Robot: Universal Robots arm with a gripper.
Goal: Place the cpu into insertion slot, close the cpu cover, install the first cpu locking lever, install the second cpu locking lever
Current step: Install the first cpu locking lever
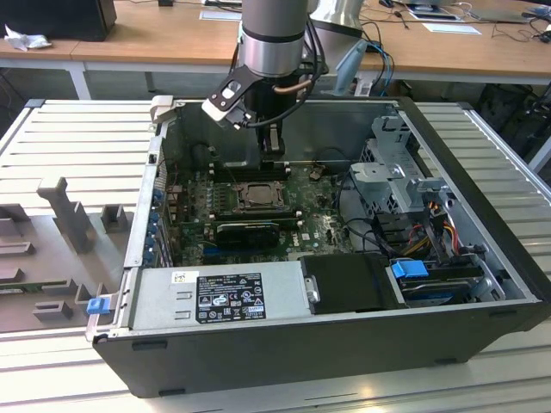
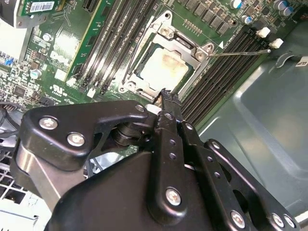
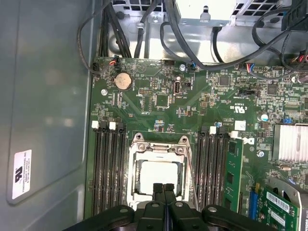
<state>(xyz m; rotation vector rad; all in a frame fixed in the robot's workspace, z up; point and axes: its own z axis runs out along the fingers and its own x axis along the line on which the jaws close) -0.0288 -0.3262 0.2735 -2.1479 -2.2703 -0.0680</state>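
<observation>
Silver-grey arm with black cables — matte black pincer, linkages studded with silver screws.

cpu: pale silver | circuit board: green | gripper: black

Open black computer case on slatted counter. Silver power supply along front wall, metal drive cage at exterior view's right. Coin battery on green board, near long black memory slots. Black cables past board edge.
</observation>
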